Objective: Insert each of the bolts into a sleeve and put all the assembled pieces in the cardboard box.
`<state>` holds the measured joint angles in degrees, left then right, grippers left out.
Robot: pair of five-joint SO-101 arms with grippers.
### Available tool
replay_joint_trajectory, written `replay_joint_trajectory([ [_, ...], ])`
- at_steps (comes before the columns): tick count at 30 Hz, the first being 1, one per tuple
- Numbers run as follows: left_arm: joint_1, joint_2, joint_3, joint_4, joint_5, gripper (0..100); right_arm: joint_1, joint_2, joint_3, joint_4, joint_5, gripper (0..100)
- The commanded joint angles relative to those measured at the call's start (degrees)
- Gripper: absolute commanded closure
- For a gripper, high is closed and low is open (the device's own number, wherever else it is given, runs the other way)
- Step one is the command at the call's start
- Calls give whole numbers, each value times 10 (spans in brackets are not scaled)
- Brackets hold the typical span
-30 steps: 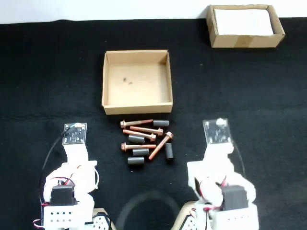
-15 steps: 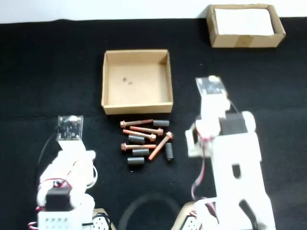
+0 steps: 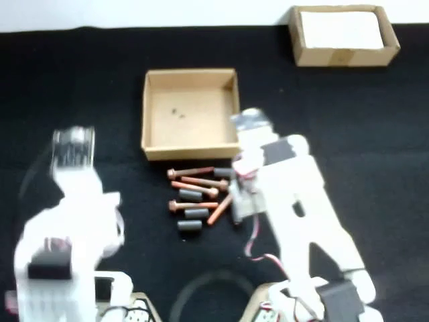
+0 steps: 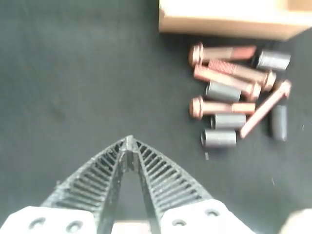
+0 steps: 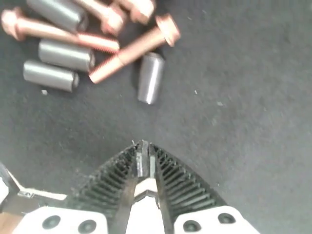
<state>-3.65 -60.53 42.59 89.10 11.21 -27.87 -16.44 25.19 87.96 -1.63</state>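
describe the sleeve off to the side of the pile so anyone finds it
Find the open cardboard box mid-table; in front of it lies a pile of copper bolts and dark sleeves. The sleeve is on the right arm's side, beside the slanted bolt, the only one pointing toward the box.

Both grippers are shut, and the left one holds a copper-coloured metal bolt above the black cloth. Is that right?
Not quite. The left wrist view shows the left gripper shut on nothing; the copper-coloured metal bolts lie loose on the black cloth among grey cylindrical sleeves. The right gripper is shut, as stated.
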Motion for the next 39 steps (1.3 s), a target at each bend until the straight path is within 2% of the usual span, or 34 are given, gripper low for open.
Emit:
replay_joint_trajectory([
  [1,46,150,-51,20,32,990,-21,18,-24,-44,-31,992],
  [4,85,208,-50,18,64,990,-31,42,-22,-75,-33,968],
  [8,96,252,-50,-10,113,990,-37,69,-21,-99,-35,897],
  [12,98,282,-36,-40,113,990,-30,80,-16,-124,-35,897],
  [19,99,315,14,-123,114,990,-27,80,77,-210,-36,897],
  [28,99,318,18,-127,115,990,21,85,131,-264,-36,897],
  [37,99,318,18,-127,115,990,-8,85,132,-262,-37,897],
  [39,98,318,19,-127,115,990,-20,85,133,-261,-58,897],
])
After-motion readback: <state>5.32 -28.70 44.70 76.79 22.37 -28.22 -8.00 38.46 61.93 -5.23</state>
